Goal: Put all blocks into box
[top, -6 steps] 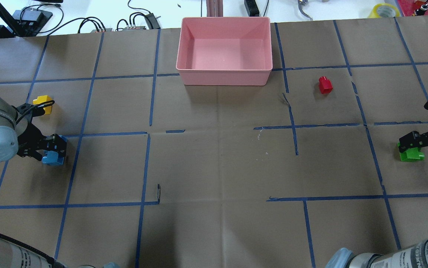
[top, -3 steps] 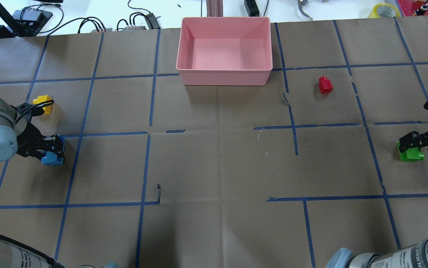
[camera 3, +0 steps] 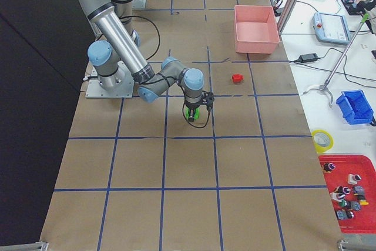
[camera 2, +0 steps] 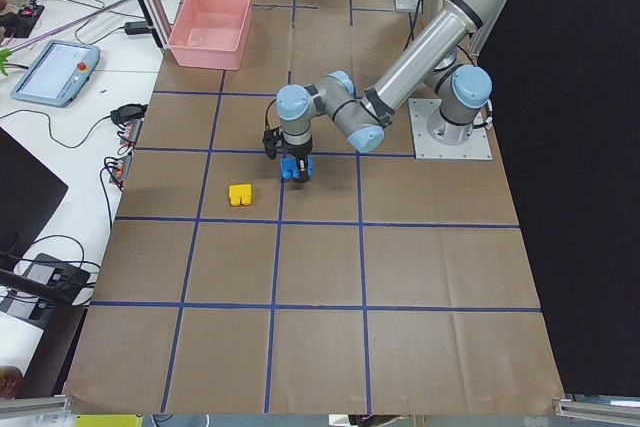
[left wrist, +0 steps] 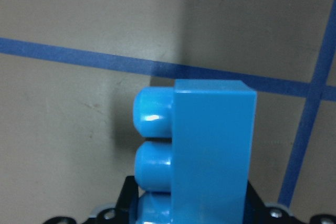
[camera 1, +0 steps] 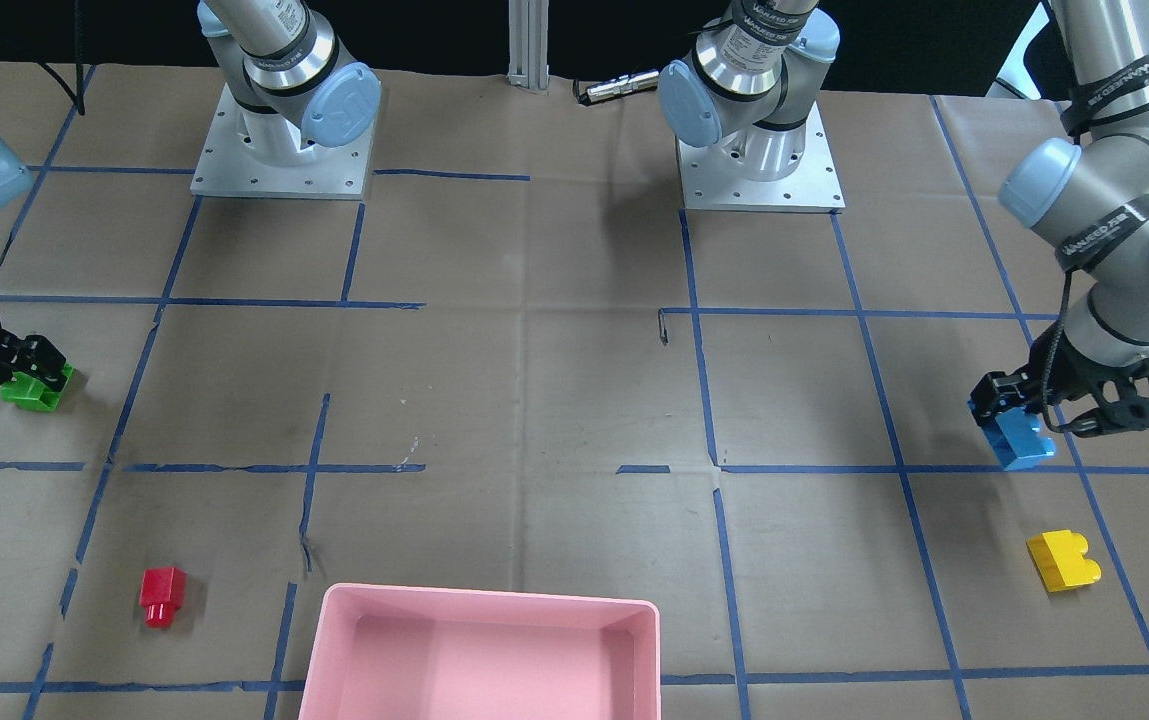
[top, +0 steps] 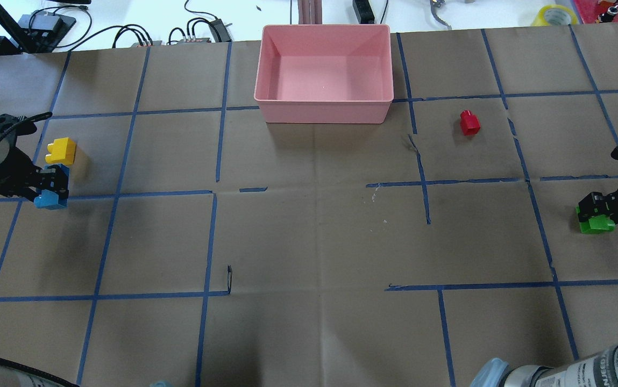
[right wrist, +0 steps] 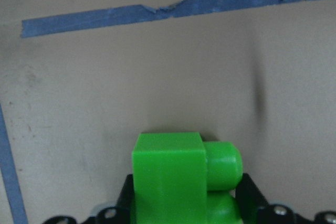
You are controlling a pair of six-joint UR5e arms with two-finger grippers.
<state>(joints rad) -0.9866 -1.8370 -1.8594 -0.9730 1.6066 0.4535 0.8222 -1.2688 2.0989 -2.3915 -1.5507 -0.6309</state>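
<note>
The pink box (top: 324,102) stands at the table's far middle, with nothing in it. My left gripper (top: 49,185) is shut on the blue block (top: 50,200), held just in front of the yellow block (top: 61,151) at the left side. The blue block fills the lower middle of the left wrist view (left wrist: 210,150). My right gripper (top: 595,208) is closing on the green block (top: 595,223) at the far right, low over the table; the right wrist view shows this block (right wrist: 173,177) between the jaws. The red block (top: 469,123) lies alone, right of the box.
Brown paper with blue tape lines covers the table (top: 314,242). Cables and a tape roll (top: 556,14) lie beyond the far edge, behind the box. The two arm bases (camera 1: 279,150) stand at the robot's side.
My left gripper has carried the blue block left and farther away, up to the yellow block. My right gripper at the green block has hardly moved.
</note>
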